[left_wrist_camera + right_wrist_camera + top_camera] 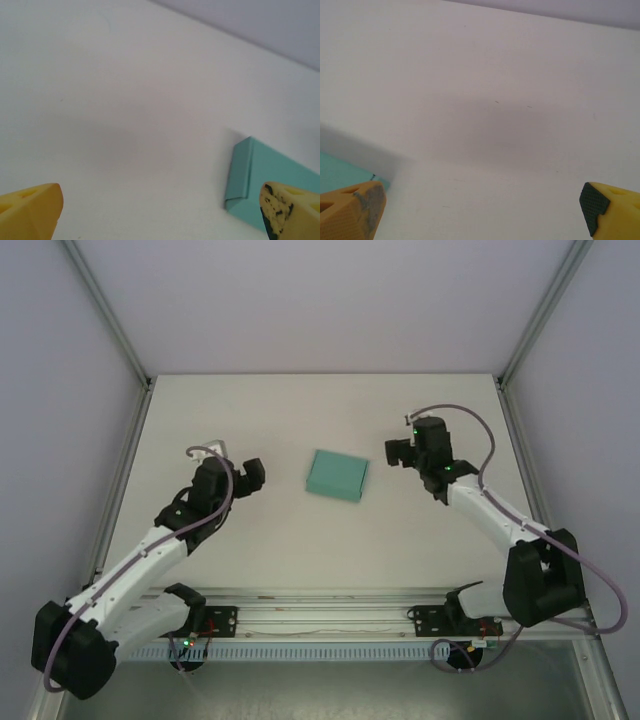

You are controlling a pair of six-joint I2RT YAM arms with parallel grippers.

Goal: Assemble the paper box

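Lying near the middle of the white table [300, 420], the paper box [337, 476] sits between the two grippers and touches neither.

Left gripper [247, 476]: just off the box's left side, roughly level with it, bare table between them. From the left wrist camera, the left gripper [161, 200] stands with its jaws spread wide and nothing between them. Its yellow fingertips [35, 210] sit at the two lower corners of the picture. The box [270, 167] lies ahead and to the right, and its near end runs behind the right-hand fingertip. Whether the two touch there I cannot tell from that view; the top view shows a gap.

Right gripper [402, 452]: off the box's right side, a little farther back on the table, also apart from it. From the right wrist camera, the right gripper [481, 200] is likewise wide apart and empty. One corner of the box [340, 172] shows at the lower left, just above the left-hand fingertip.

Box appearance: teal-green thin card, plain, no print seen. Small, flat, rectangular, folded up and closed. It is turned slightly out of square with the table edges. The left wrist camera shows a narrow upright side wall with a crisp fold along its top edge and a small step at its lower corner. It casts a soft shadow on the table.
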